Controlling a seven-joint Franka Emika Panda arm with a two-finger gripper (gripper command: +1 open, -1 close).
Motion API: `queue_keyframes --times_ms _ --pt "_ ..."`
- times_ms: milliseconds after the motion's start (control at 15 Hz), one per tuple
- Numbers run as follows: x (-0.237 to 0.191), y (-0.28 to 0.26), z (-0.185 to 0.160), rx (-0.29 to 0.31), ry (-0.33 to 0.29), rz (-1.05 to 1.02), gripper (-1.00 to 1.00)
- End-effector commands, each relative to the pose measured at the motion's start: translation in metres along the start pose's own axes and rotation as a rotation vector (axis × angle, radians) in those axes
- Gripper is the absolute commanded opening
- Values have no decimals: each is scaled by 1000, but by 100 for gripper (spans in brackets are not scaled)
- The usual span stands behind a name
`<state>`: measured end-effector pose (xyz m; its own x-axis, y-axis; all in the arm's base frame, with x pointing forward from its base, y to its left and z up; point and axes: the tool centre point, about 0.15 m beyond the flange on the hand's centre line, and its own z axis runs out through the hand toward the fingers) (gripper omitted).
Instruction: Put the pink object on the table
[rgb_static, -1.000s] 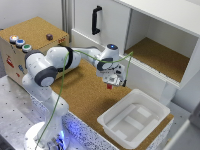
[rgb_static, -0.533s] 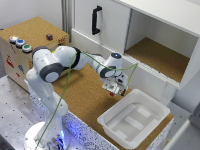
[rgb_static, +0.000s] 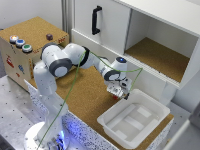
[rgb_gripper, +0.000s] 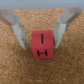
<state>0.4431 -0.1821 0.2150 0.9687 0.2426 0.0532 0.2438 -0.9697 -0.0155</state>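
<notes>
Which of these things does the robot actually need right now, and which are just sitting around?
Needed:
- pink object
- pincer, either side of the pink object
- table

Just sitting around:
- white tub
- coloured buttons
- cabinet shelf
- black handle
</notes>
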Motion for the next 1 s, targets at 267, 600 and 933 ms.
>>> queue_keyframes --times_ms 267,600,933 --pt "16 -21 -94 -5 73 -134 100" --pt "37 -45 -134 22 91 -263 100" --pt "37 -45 -134 22 91 -263 100"
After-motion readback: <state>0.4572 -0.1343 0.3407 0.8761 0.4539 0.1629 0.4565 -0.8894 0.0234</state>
